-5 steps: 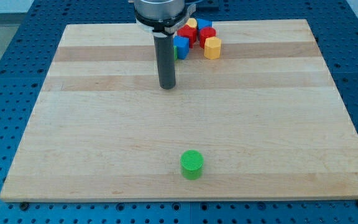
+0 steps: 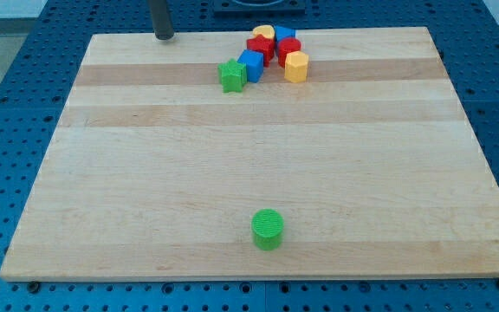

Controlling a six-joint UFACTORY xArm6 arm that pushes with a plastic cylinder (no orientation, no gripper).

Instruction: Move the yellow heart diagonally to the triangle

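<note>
down at the view's bottom a green round block (image 2: pixel 268 228) sits alone on the wooden counter (image 2: pixel 145 191), well apart from everything else. far up top there's a tight huddle: green block (image 2: pixel 231 75), blue block (image 2: pixel 251 65), red blocks (image 2: pixel 274 48), and the yellow block (image 2: pixel 295 66) on the huddle's right edge, its shape hard to make out. my tip (image 2: pixel 163 36) rests at the top edge, left of the huddle, touching nothing; there are no fingers here to open or close.

Robotics lab, wooden board (image 2: pixel 258 173), blue perforated bench (image 2: pixel 7 139)
</note>
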